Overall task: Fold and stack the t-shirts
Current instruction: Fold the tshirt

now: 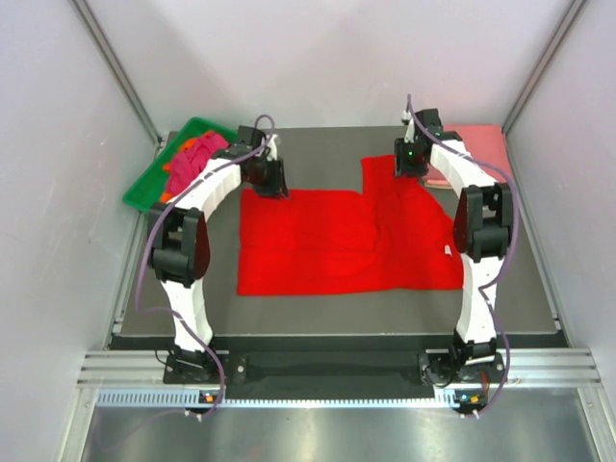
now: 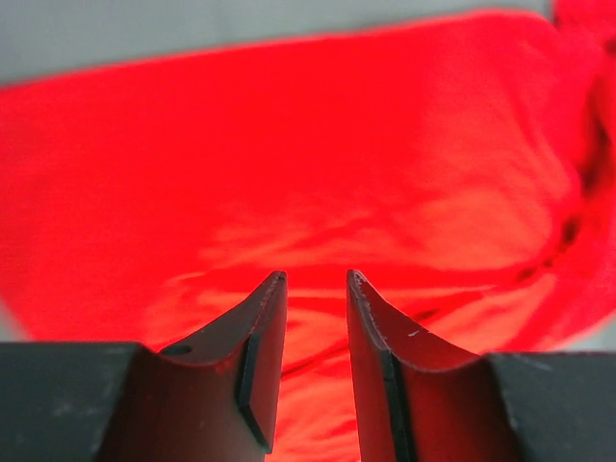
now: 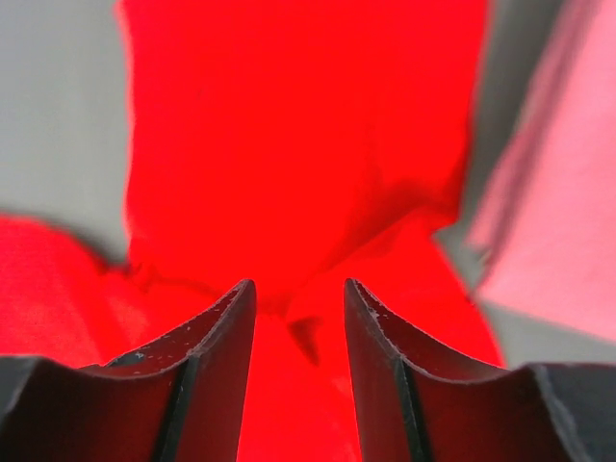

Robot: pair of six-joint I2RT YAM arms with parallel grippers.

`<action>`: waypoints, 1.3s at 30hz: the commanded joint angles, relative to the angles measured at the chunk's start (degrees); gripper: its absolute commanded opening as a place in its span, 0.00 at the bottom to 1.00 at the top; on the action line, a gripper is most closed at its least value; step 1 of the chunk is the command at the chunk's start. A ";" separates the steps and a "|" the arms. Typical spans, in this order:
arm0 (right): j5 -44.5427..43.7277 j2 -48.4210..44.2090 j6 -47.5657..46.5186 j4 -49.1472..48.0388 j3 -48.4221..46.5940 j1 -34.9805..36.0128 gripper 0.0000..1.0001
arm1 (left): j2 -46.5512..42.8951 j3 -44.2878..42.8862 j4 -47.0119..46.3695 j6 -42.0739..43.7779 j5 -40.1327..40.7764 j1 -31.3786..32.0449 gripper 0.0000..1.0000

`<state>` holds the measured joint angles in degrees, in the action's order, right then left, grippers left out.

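Note:
A bright red t-shirt [image 1: 346, 241] lies spread flat on the dark table, with one sleeve pointing to the far side and a small white label [image 1: 448, 252] at its right edge. My left gripper [image 1: 271, 183] hovers over the shirt's far left corner. In the left wrist view its jaws [image 2: 317, 279] stand apart over the red cloth [image 2: 289, 144]. My right gripper [image 1: 409, 168] is over the far sleeve. In the right wrist view its jaws [image 3: 299, 286] stand apart, with rumpled red cloth [image 3: 298, 125] under and between them. A folded salmon pink shirt [image 1: 478, 149] lies at the far right.
A green tray [image 1: 144, 188] at the far left holds crumpled magenta and orange shirts [image 1: 188, 164]. The pink shirt also shows at the right of the right wrist view [image 3: 558, 212]. White walls close in the table on three sides.

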<state>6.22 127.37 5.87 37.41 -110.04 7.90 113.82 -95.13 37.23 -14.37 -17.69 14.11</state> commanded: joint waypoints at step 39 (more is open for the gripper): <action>4.24 -1.86 -13.69 -4.80 10.46 2.12 0.33 | 17.66 -7.00 -30.72 -20.61 -15.70 24.30 0.33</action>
<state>9.78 125.08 -7.49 34.72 -97.93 10.00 130.61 -99.98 11.51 -33.58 -33.34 37.95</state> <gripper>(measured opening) 0.348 0.330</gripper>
